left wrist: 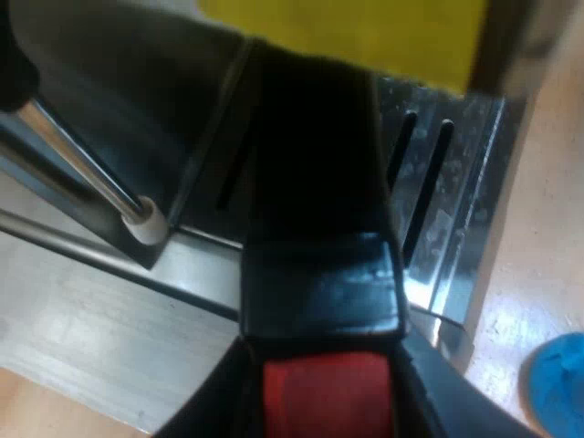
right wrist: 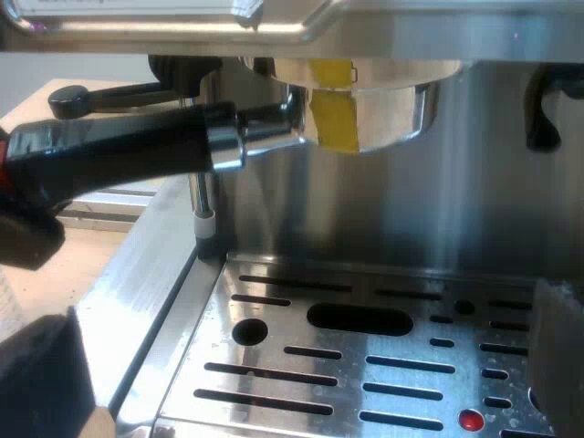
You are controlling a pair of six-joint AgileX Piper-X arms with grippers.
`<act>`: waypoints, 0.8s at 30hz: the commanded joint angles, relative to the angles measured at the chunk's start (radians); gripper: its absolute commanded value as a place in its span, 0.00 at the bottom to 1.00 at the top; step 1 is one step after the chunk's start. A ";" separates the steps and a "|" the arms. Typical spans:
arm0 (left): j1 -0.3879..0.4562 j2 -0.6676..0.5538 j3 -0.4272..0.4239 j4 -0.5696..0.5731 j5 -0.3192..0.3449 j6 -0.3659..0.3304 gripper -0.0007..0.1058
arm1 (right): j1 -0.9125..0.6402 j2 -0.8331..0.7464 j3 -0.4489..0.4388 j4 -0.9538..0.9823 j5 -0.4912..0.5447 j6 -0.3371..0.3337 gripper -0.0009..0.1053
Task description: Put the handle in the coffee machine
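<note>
The handle (right wrist: 128, 151) is pinched at its red end by the left claw (left wrist: 328, 401). Its metal cup is raised ahead under the coffee machine (right wrist: 438, 201) head, probably for locking. The right claw (right wrist: 297, 370) is held spread above the drip tray (right wrist: 411, 351), clear of the work.

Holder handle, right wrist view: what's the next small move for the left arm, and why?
Probably swing the handle sideways toward the middle of the espresso machine front, to lock it. The holder sits up under the brew head, but its handle points off at an angle, and the left gripper is clasped on the handle's end.
</note>
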 commanded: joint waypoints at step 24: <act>0.000 -0.006 -0.149 0.151 0.087 0.000 0.01 | -0.004 0.000 -0.001 0.026 -0.077 -0.055 0.99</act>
